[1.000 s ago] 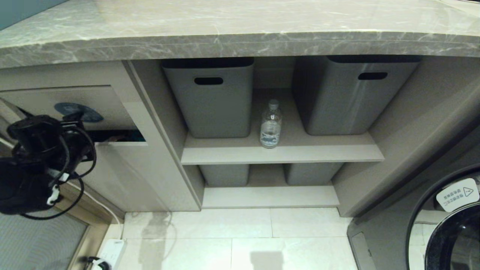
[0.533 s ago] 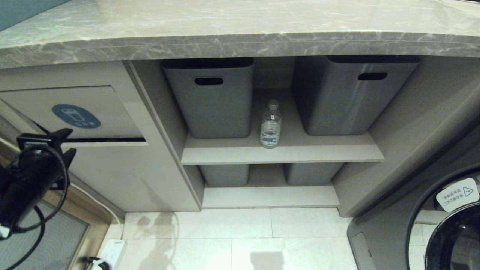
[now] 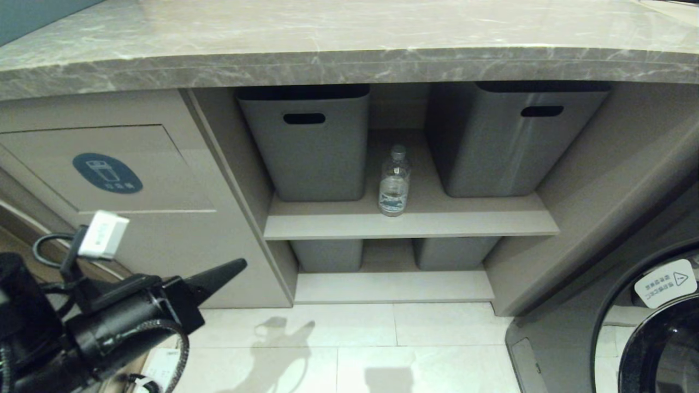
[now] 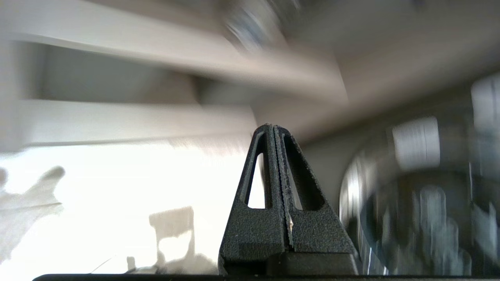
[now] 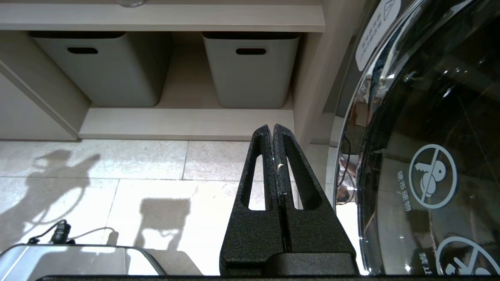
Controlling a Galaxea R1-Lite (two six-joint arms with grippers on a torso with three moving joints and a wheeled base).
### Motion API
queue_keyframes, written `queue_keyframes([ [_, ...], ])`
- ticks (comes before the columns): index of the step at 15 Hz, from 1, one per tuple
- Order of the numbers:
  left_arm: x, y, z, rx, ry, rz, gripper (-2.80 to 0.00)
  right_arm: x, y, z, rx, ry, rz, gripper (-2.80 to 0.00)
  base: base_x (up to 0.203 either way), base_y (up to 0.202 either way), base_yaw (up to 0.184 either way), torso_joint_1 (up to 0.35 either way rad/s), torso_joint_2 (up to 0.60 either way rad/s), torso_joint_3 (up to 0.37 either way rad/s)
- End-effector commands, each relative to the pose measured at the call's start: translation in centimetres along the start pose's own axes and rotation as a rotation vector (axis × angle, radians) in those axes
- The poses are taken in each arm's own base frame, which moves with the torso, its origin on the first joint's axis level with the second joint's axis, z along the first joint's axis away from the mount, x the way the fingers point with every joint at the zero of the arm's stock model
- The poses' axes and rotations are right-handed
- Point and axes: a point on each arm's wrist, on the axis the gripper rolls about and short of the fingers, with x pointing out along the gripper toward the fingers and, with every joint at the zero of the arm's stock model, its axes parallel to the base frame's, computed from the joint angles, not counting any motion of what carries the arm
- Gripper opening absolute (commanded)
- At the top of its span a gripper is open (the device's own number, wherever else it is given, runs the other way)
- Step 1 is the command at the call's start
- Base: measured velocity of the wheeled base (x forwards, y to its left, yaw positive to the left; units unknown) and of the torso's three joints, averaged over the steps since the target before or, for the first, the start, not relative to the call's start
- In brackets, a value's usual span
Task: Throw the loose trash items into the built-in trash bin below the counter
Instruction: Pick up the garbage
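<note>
A small clear water bottle with a white-blue label stands upright on the upper shelf between two grey tubs. The built-in trash bin's beige flap, marked with a blue oval sticker, lies flush and closed under the marble counter. My left gripper is shut and empty, low at the left, in front of the cabinet below the flap, pointing right. In the left wrist view the gripper shows both fingers pressed together. My right gripper is shut and empty, parked low over the floor. The paper wad is out of view.
Two grey tubs flank the bottle; two more sit on the lower shelf. A washing machine's round door is at the right. A white power strip lies on the tiled floor at the left.
The left arm pulled away from the flap, rose a little and turned to point right, and its gripper closed. The flap, open a second ago, has swung shut. The bottle has not moved.
</note>
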Motion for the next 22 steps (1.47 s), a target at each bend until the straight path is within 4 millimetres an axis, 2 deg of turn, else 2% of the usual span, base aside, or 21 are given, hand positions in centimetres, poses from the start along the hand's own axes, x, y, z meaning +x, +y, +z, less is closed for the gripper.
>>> queue_keyframes([
  [1,2.8,0.1,-1.8,0.029,0.125,-0.05,-2.8,0.0,0.0,0.0,0.0,0.0,0.001,-2.8,0.0,0.0,0.0,0.0,0.0,0.0],
  [2,5.0,0.2,-2.8,0.043,0.185,-0.076,0.0,0.0,0.0,0.0,0.0,0.0,0.001,-2.8,0.0,0.0,0.0,0.0,0.0,0.0],
  [6,14.0,-0.3,-4.9,0.087,0.238,-0.142,0.0,0.0,0.0,0.0,0.0,0.0,0.001,-2.8,0.0,0.0,0.0,0.0,0.0,0.0],
  [9,20.8,-1.0,-5.8,0.158,0.168,-0.158,0.0,0.0,0.0,0.0,0.0,0.0,0.001,-2.8,0.0,0.0,0.0,0.0,0.0,0.0],
  [12,26.1,-0.9,-6.2,0.244,0.098,-0.117,0.0,0.0,0.0,0.0,0.0,0.0,0.0,-2.8,0.0,0.0,0.0,0.0,0.0,0.0],
  [16,30.1,-0.5,-7.0,0.33,0.042,0.03,0.0,0.0,0.0,0.0,0.001,0.0,0.0,-2.8,0.0,0.0,0.0,0.0,0.0,0.0],
  [22,32.6,-0.6,-6.0,0.393,-0.017,0.079,0.0,0.0,0.0,0.0,0.001,0.0,0.001,-2.8,0.0,0.0,0.0,0.0,0.0,0.0],
])
